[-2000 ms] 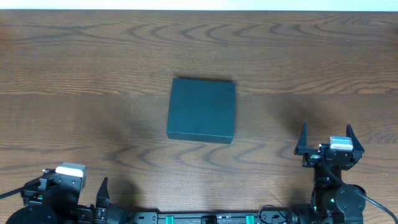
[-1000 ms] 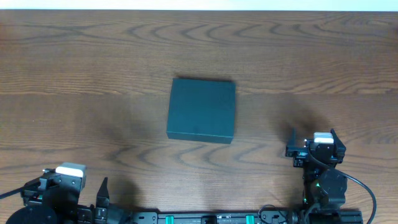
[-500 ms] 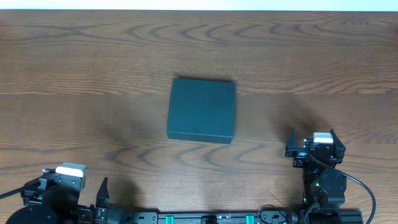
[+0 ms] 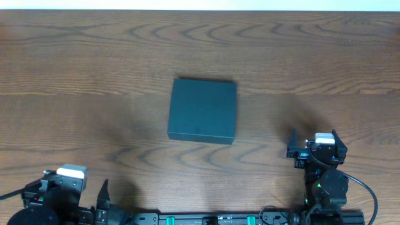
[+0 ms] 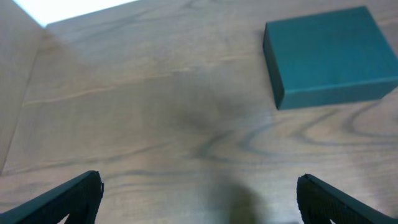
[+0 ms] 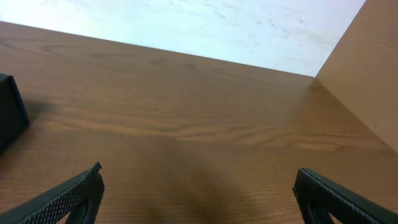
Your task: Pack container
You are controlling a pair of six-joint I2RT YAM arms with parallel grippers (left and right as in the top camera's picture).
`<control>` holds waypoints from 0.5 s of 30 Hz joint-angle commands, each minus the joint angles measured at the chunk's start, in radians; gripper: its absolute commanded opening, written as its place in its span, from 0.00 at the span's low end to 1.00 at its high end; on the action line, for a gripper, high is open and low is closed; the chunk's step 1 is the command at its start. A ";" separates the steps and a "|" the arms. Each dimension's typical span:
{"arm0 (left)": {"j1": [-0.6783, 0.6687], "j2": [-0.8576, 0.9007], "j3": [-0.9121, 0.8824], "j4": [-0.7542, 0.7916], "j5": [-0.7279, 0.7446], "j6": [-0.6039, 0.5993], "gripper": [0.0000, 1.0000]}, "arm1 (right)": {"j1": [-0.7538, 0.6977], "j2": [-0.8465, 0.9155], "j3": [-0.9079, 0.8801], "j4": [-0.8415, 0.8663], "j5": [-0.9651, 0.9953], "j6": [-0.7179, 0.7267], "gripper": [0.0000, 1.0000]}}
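Your matte teal box (image 4: pixel 202 111) is lying mid-frame on the grained wood surface (image 4: pixel 94 62); your left tool (image 5: pixel 199 186) and right tool (image 6: pixel 198 186) are gaping, released.

i see a plain dark teal container (image 4: pixel 202 111) on a brown table (image 4: pixel 94 62) with wavy darker wood grain. my left gripper (image 5: pixel 199 202) and right gripper (image 6: pixel 198 199) are black and textured.

Caught only a dark corner of the container (image 6: pixel 11 115) at the left edge of the right wrist view. Cropped the fingers (image 5: pixel 68 199) of the left gripper (image 5: pixel 198 180) and of the right gripper (image 6: pixel 198 175) at the bottom edges.
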 commanded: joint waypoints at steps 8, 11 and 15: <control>0.270 -0.158 -0.208 0.435 0.084 -0.003 0.98 | -0.008 -0.009 -0.005 0.002 -0.004 -0.007 0.99; 0.348 -0.241 -0.374 0.597 0.150 -0.003 0.99 | -0.008 -0.009 -0.005 0.002 -0.004 -0.007 0.99; 0.392 -0.352 -0.620 0.764 0.184 -0.036 0.98 | -0.008 -0.009 -0.005 0.002 -0.004 -0.007 0.99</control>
